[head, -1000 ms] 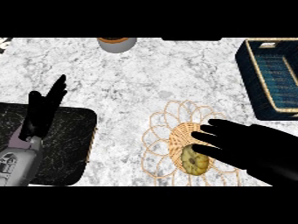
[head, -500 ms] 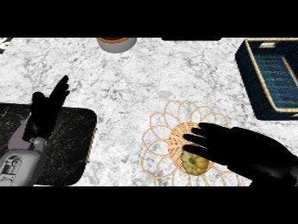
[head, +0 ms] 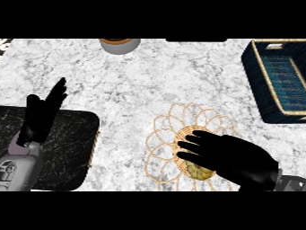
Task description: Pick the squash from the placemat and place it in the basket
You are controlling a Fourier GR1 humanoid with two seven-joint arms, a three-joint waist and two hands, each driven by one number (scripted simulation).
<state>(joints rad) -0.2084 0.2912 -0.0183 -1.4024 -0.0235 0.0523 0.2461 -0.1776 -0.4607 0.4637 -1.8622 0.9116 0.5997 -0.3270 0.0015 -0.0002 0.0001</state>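
The squash [head: 199, 171] is a yellowish lump on the woven wicker placemat [head: 166, 134] near the counter's front edge; only a small part of it shows. My right hand [head: 231, 157] lies over it with fingers held out straight past it, hiding most of it. The dark blue basket [head: 286, 81] with a tan rim stands at the right edge, well apart from the hand. My left hand [head: 42, 112] rests open at the left, fingers pointing up.
A black marbled tray [head: 69, 148] lies under my left forearm at the lower left. A grey cup with an orange top [head: 120, 45] stands at the far edge. The counter is white marble.
My right hand has slid left and down over the placemat, settling onto the squash with fingers still straight and open. The left hand has barely moved.
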